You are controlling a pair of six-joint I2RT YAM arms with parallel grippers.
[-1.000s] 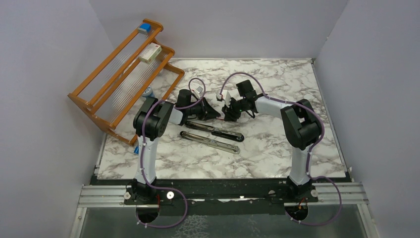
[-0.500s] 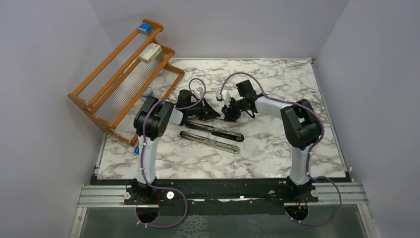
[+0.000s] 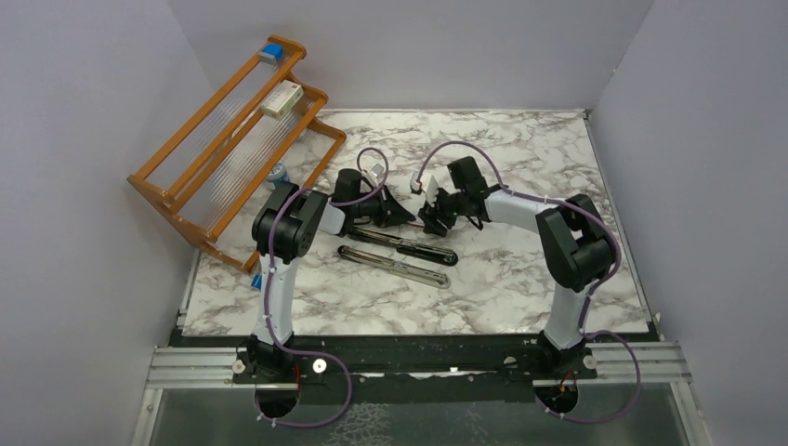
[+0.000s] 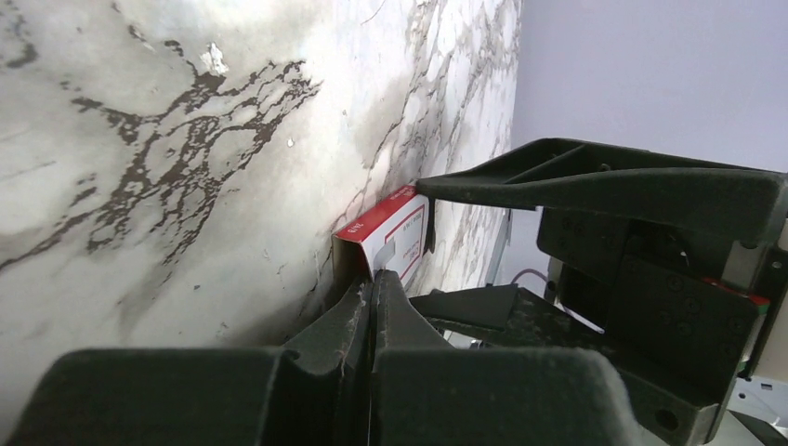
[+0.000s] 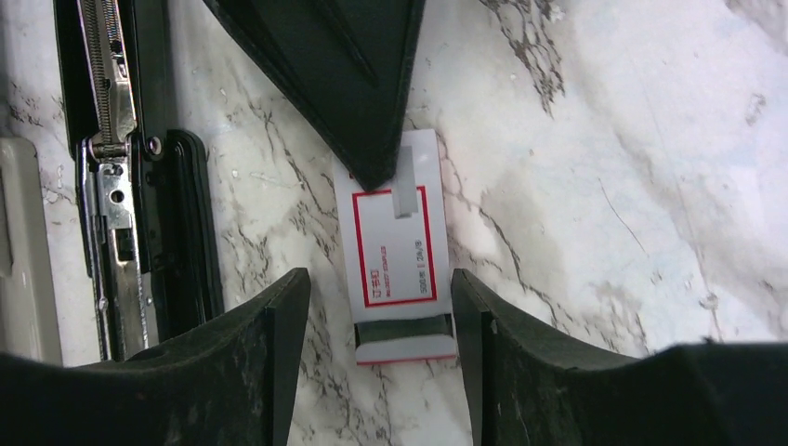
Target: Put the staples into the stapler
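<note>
Now the right arm (image 3: 558,228) sits differently from a second ago. Its elbow has swung out toward the right side and the near edge of the bench (image 3: 520,279), and its wrist has dropped a touch lower over the middle of the marble. The right end effector (image 5: 379,279) has its two fingers spread wider than before. They stand on either side of the red-and-white packet (image 5: 395,251) of staples, which lies flat on the bench between them. The right finger is just beside the packet's edge, or perhaps touching it, and there is a clear gap on the left side. The packet's near end is open and shows a dark grey tray (image 5: 405,330) inside.

From the other side the left end effector (image 4: 372,288) has its fingers pressed tight together. Its tip rests at the far end of the packet, over one corner. Whether it pinches any part of the card I cannot tell. The left arm (image 3: 293,223) looks to be in much the same pose as before.

Just beside the packet, on the side toward the arms' bases, the stapler (image 3: 409,246) lies folded open in two long halves. Its silver rail and spring face up, and it has not shifted. A pale grey edge (image 5: 19,251) shows beyond it in the right wrist view.

At the far left the wooden rack (image 3: 218,153) keeps its place, a white-and-red box (image 3: 282,100) and a small blue block (image 3: 270,52) on its rails as before.
</note>
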